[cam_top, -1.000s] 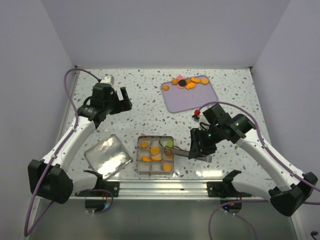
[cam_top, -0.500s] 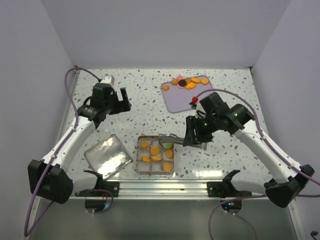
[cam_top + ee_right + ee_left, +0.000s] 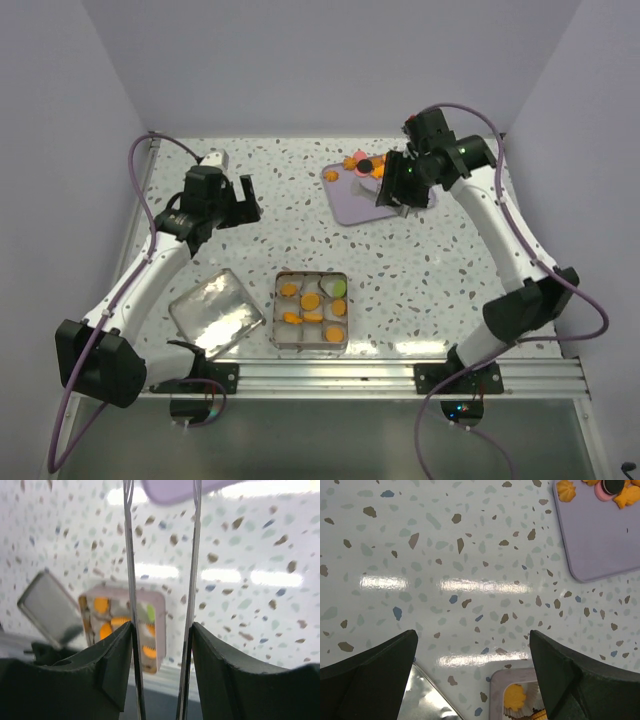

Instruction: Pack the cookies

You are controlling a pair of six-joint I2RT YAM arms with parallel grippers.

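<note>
The right tool (image 3: 393, 187) grips tweezers (image 3: 129, 555). Their two thin blades stand apart with nothing between them. Directly under this tool lies the tray (image 3: 358, 208). Just beside the tool, along the tray's far edge, sit loose cookies (image 3: 385, 168), orange ones around a dark cookie (image 3: 366, 165). Well back from the tool, toward the arm bases, stands the tin (image 3: 277, 312). Orange cookies fill much of it, and a green cookie (image 3: 339, 288) lies in the corner nearest the tool. The lid (image 3: 213, 312) lies past the tin, apart from it.

The left tool (image 3: 472, 635) is spread wide and holds nothing, over bare tabletop (image 3: 470, 555). The tray corner lies well beyond its tips. A tin corner and the lid's edge show close under its fingers.

The left wrist view alone shows that the dark cookie has a white ring and rests on a pink cookie (image 3: 603, 495). It also shows one orange cookie in a pleated paper cup (image 3: 506, 711). Only the top view shows the whole tin. The right wrist view is blurred. It shows the tin behind the left blade, with the lid off to one side.
</note>
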